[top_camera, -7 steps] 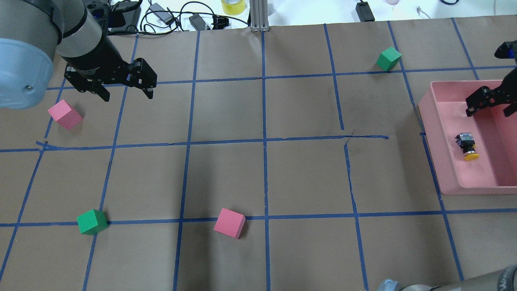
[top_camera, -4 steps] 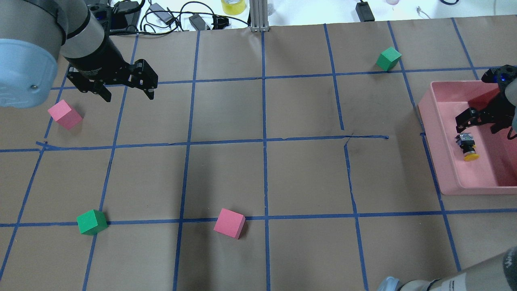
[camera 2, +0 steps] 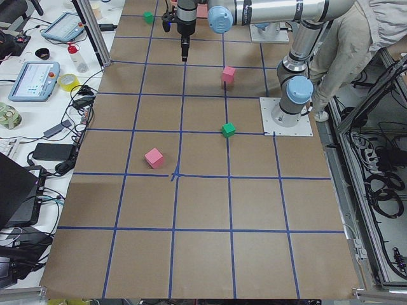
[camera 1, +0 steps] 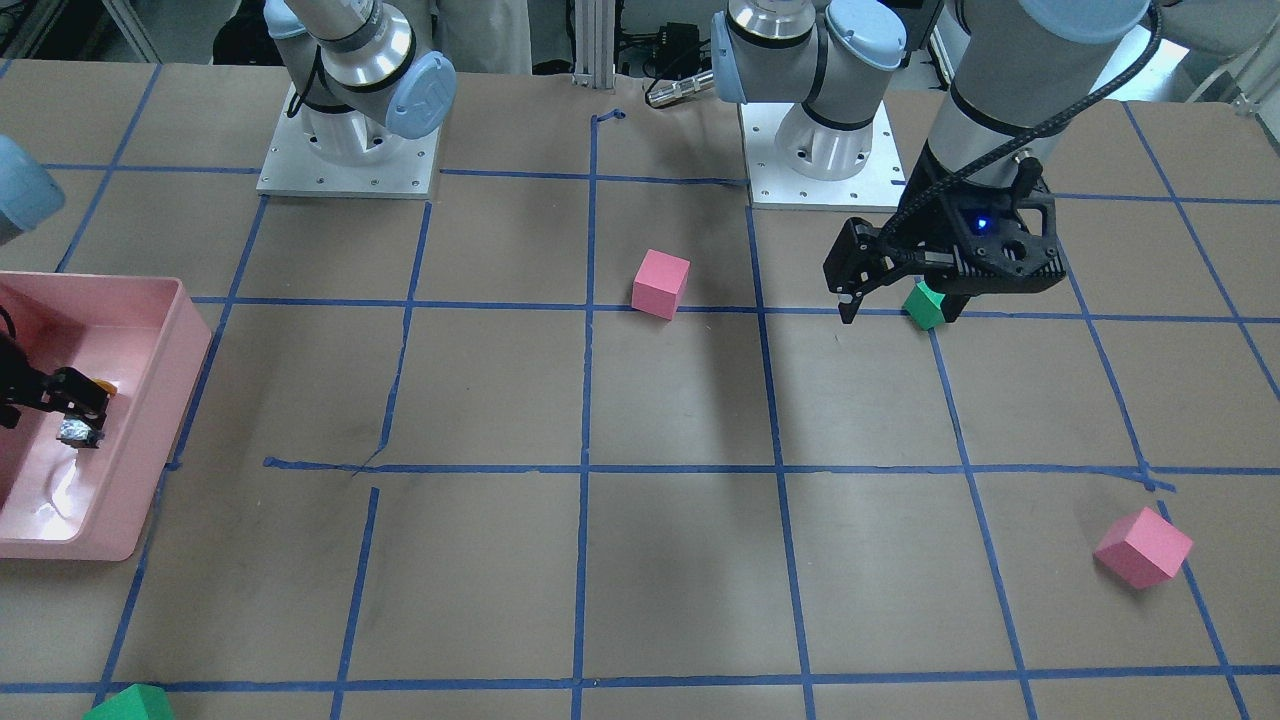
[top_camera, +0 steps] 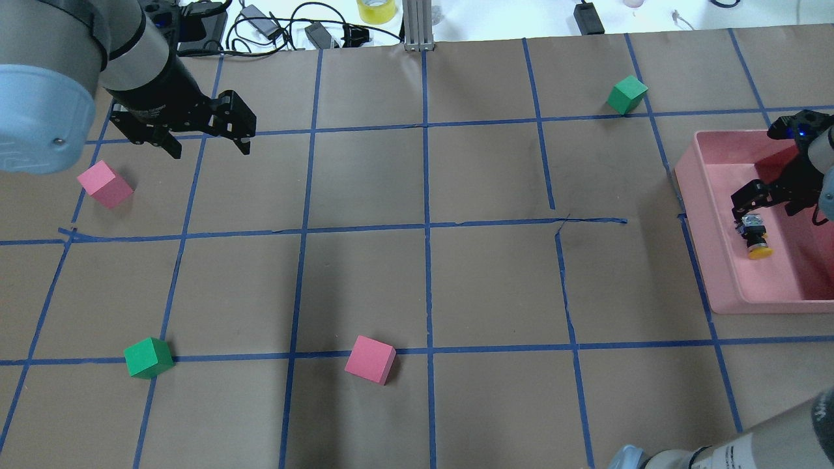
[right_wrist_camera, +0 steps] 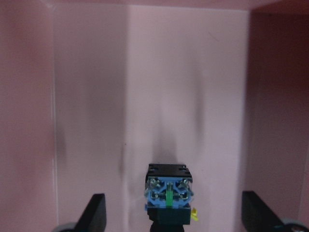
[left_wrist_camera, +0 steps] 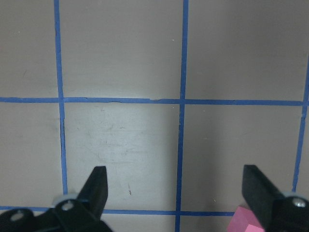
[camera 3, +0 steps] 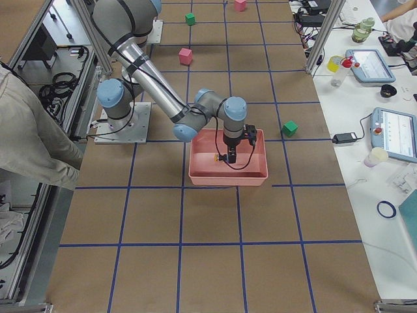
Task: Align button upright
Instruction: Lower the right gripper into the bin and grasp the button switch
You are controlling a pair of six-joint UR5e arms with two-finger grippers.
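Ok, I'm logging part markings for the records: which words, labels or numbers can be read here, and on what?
Nothing reads clearly.
White print on the left arm, near its wrist: too blurred to read.
Pale label on the right arm: too blurred to read.
The button: no readable marking shows.

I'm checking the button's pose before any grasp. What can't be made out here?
- button: yellow cap cut off by the right wrist view's bottom edge.
- Front-facing view: right gripper hides most of it.
- Exterior right view: too small to read its tilt.
- pink bin: cut by overhead's right edge.
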